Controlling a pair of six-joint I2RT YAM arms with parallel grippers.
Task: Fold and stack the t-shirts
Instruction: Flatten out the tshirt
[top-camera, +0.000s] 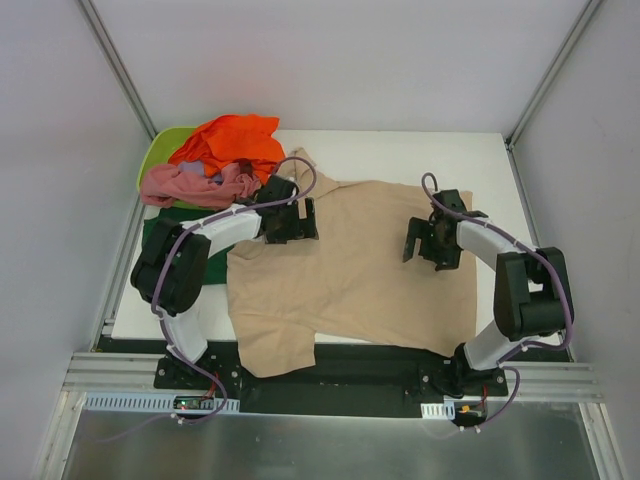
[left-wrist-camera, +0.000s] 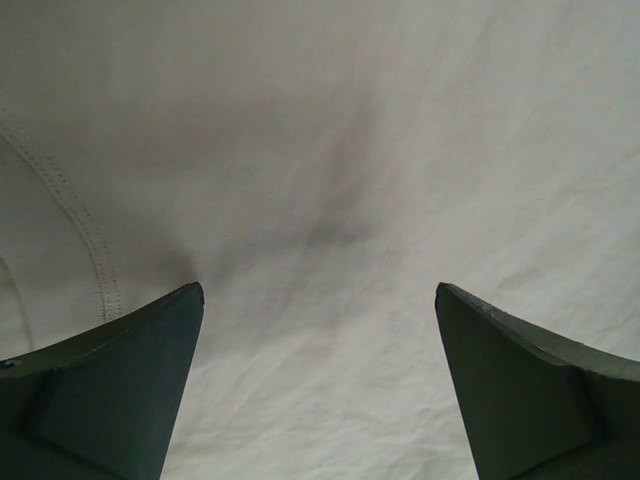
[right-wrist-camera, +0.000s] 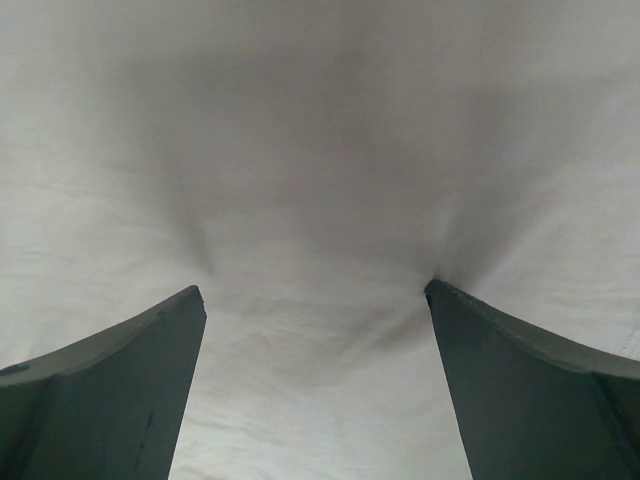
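Beige shirt (top-camera: 350, 270) spread flat on the tabletop (top-camera: 400, 150), centre frame, bottom-left corner hanging over the near edge; likely laid out for folding. Orange shirt (top-camera: 235, 140), pink shirt (top-camera: 195, 183) and green shirt (top-camera: 165, 228) heaped by the tub (top-camera: 165, 150), upper left, probably waiting their turn. Left gripper (top-camera: 295, 222) and right gripper (top-camera: 428, 243) both wide open, gripping nothing, tips down at the beige cloth.

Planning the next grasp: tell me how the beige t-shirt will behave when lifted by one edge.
Probably floppy: the beige t-shirt lies wrinkled and droops over the near edge of the table. Likely light and thin, since it puckers at a fingertip of the right gripper. It may bunch rather than slide whole.
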